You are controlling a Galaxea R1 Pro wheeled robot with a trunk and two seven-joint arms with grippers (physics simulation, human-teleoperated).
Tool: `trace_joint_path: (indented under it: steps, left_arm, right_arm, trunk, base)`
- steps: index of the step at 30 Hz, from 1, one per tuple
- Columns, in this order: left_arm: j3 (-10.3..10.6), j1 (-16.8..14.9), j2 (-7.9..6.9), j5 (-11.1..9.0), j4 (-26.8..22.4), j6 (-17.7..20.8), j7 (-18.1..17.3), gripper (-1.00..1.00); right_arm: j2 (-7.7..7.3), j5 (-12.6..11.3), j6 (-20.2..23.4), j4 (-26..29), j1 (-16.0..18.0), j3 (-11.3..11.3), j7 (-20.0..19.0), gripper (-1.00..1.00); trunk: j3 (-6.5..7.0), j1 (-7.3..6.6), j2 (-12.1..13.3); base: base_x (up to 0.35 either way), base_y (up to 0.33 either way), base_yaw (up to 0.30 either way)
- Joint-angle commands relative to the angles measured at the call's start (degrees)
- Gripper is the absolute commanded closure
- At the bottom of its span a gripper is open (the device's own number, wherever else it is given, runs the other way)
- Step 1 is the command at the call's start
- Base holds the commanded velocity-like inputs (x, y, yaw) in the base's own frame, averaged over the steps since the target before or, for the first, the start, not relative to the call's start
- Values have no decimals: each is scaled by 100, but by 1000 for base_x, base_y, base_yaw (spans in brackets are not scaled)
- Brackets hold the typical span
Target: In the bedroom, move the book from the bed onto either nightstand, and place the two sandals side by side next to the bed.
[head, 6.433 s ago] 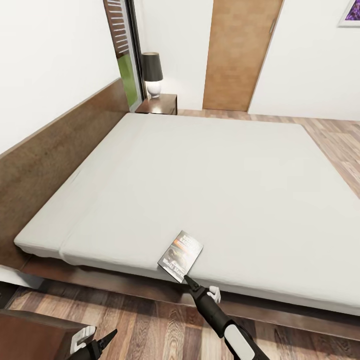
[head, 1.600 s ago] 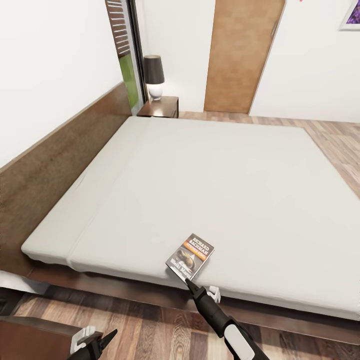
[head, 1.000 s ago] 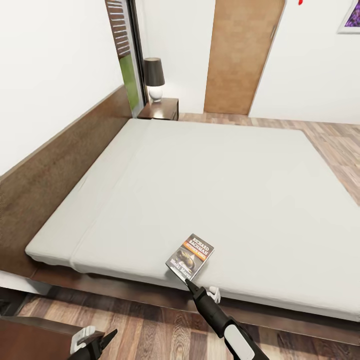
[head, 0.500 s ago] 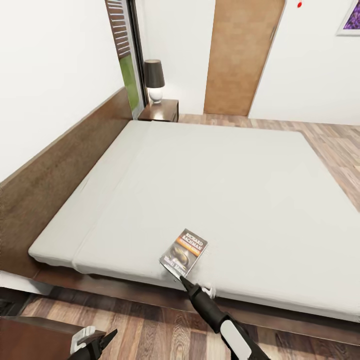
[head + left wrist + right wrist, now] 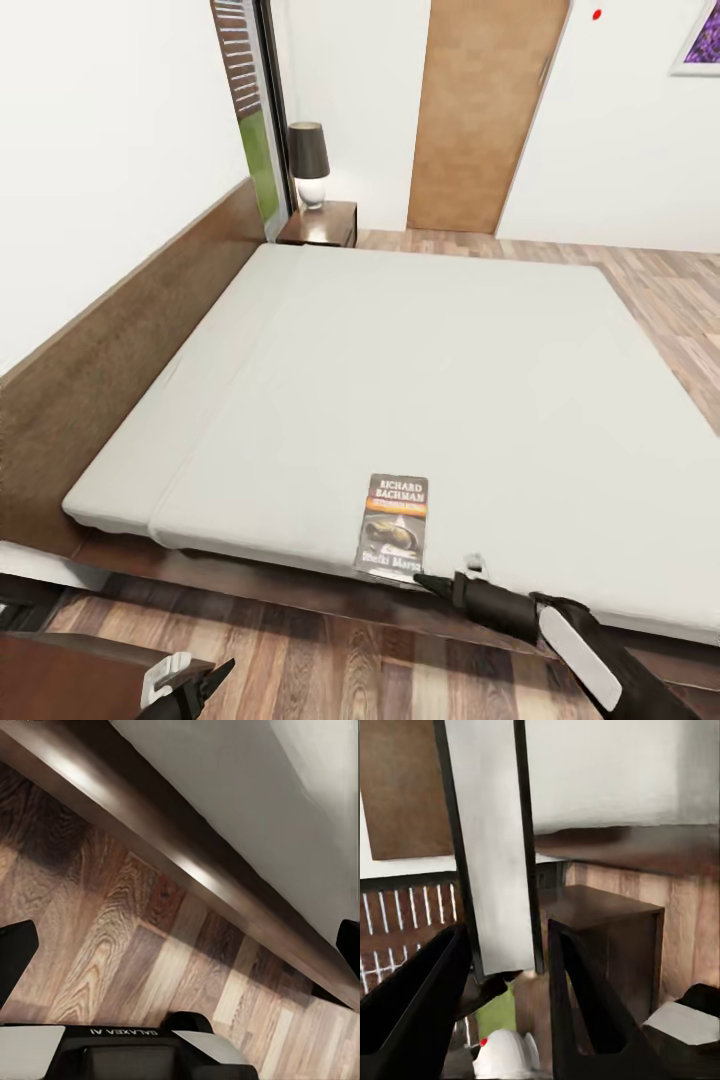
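The book [image 5: 396, 525] is held above the mattress's near edge, its dark cover with white lettering facing up and its near end just past the edge. My right gripper [image 5: 425, 579] is shut on that near end. In the right wrist view the book [image 5: 495, 855] shows edge-on, white pages between dark covers, clamped by my right gripper [image 5: 507, 928]. My left gripper [image 5: 205, 685] hangs open low over the floor beside the bed frame [image 5: 187, 862]; its spread shows in the wrist view of the left gripper [image 5: 180, 945]. The sandals are out of view.
A nightstand [image 5: 322, 222] with a black-shaded lamp [image 5: 307, 160] stands at the bed's far corner. Another nightstand [image 5: 60, 675] is at my near left. The headboard [image 5: 130, 330] runs along the left wall. A wooden door [image 5: 480, 110] and plank floor [image 5: 660, 280] lie beyond.
My right arm has swung out to the right and the book has turned with it, now square to the bed's edge. The left gripper has stayed put.
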State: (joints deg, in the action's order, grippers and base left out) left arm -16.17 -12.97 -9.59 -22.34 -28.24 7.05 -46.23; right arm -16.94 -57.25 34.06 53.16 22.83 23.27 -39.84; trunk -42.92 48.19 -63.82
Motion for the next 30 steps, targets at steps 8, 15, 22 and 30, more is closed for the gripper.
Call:
trace_joint_path:
  steps: [8,15,22,30]
  left_arm:
    - [-9,-3,1,-34,2,60,-26,-100]
    - [-13,-3,1,-38,2,60,-39,-100]
    - [-6,-3,28,-35,11,60,-33,-100]
    - [-6,-3,121,-30,11,52,-26,-100]
  right_arm:
    - [-1703,120,-290,-1008,-64,23,-1360,100]
    - [-1796,370,-1752,-2402,-68,27,-2231,100]
    - [-1677,769,-2065,-2898,-68,65,-2421,100]
    - [-1612,918,-2317,-2948,-67,55,-2428,100]
  trunk:
    - [140,-176,320]
    - [266,-330,600]
    - [392,-483,881]
    - [535,-659,1202]
  base:
    - [0,0,0]
    - [0,0,0]
    - [0,0,0]
    - [0,0,0]
